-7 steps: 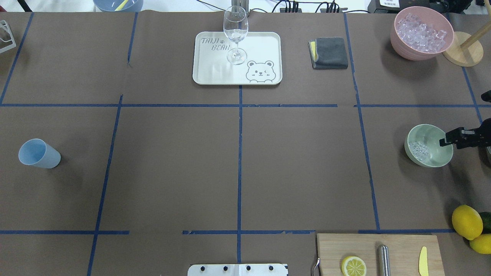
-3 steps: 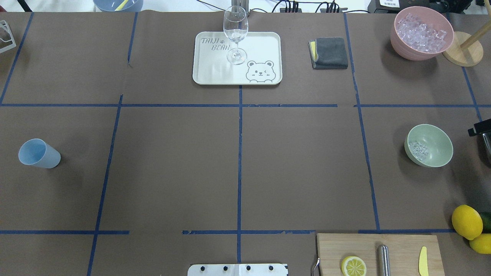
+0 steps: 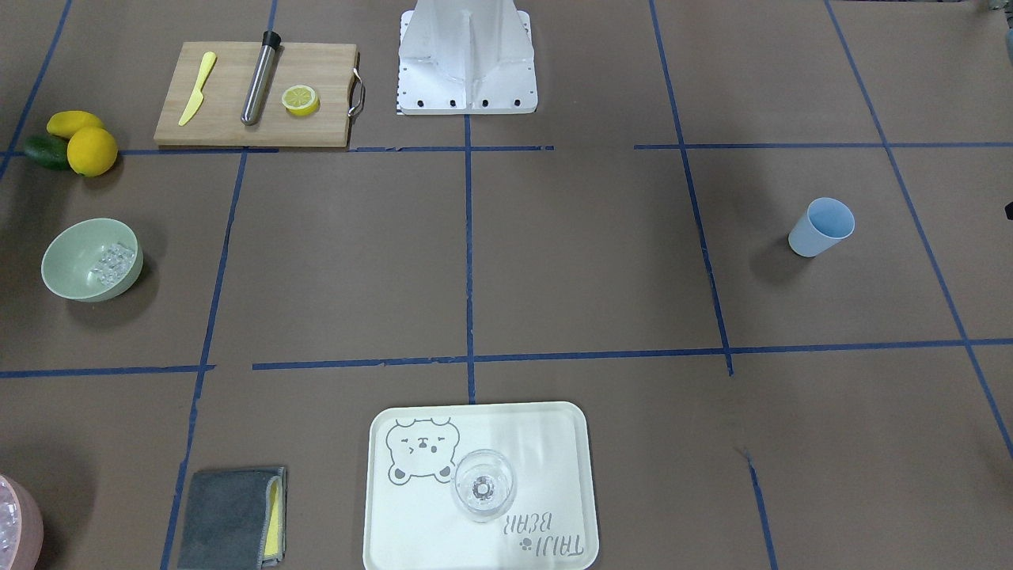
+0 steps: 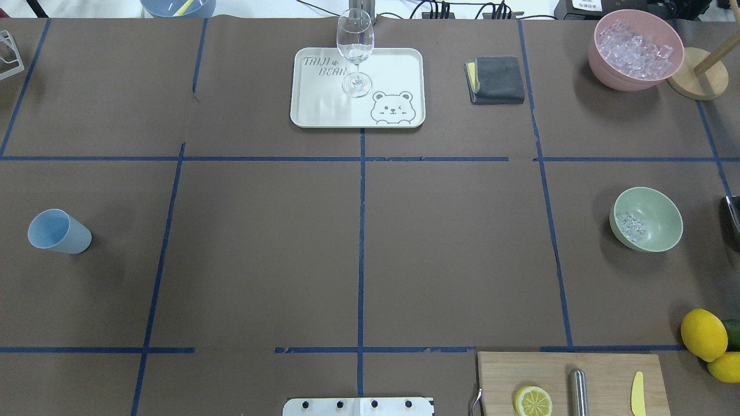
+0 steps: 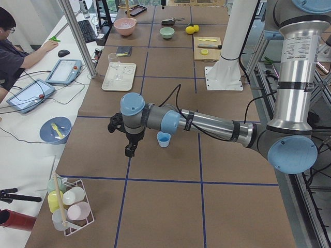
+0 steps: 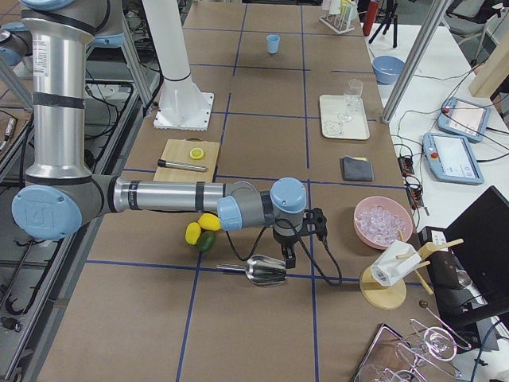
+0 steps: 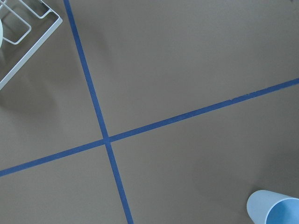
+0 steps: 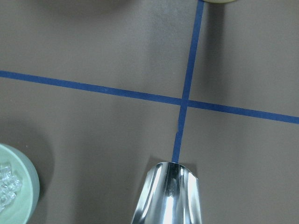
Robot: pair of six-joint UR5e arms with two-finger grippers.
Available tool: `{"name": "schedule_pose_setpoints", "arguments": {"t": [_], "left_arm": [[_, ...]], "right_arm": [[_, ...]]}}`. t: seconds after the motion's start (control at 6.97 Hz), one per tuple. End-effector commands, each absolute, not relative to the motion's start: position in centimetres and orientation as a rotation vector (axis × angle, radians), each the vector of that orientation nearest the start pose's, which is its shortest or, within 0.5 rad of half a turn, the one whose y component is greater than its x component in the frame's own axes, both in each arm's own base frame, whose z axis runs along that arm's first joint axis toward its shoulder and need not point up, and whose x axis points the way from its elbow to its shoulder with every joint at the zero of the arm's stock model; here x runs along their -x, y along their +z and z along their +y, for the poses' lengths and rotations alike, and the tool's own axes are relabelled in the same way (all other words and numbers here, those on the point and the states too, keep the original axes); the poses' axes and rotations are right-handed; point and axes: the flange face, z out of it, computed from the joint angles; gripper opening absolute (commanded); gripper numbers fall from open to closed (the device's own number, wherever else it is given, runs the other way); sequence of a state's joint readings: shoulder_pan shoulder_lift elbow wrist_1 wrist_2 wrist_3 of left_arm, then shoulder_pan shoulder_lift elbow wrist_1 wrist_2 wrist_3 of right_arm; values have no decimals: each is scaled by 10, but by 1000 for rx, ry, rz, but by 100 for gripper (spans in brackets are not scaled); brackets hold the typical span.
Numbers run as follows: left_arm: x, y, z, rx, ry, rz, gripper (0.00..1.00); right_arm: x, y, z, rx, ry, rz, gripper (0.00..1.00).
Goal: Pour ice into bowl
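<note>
Ice (image 4: 630,226) lies in the bowl (image 4: 656,216), scoop (image 8: 169,196) near its rim

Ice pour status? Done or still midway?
Done: a small heap of ice lies in the green bowl. In hand: nothing is pouring; the metal scoop sits low at the table, apart from the bowl, under the right gripper; grip unclear. Left: probably nothing, unless more is wanted from the pink bowl, which is full of ice.

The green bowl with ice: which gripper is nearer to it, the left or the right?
Right. The right gripper is at the metal scoop beside the bowl; the left gripper is far off, by the blue cup.
</note>
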State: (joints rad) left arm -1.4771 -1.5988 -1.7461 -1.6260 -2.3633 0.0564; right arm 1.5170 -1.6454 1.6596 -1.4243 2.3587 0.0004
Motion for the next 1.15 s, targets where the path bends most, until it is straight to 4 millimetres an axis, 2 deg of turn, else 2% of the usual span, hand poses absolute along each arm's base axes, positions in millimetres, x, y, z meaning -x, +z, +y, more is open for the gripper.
{"name": "schedule_pose_setpoints", "arguments": {"t": [0.0,0.43,0.57,0.72,0.86,1.0], "left_arm": [[17,551,-514,-230,237,790,100],[23,562,-515,-212,215,786,100],[45,579,-515,-196,161,782,100],[50,585,-513,-186,148,780,100],[51,606,-501,-147,130,782,100],[51,617,-489,-128,122,783,100]], "right_arm": [[-86,635,-462,-138,-74,-817,100],[-94,640,-456,-96,-25,-820,100],[-95,642,-455,-100,-26,-809,100],[-94,645,-451,-103,-36,-810,100],[-94,646,-450,-100,-35,-814,100],[-94,643,-448,-104,-33,-813,100]]}}
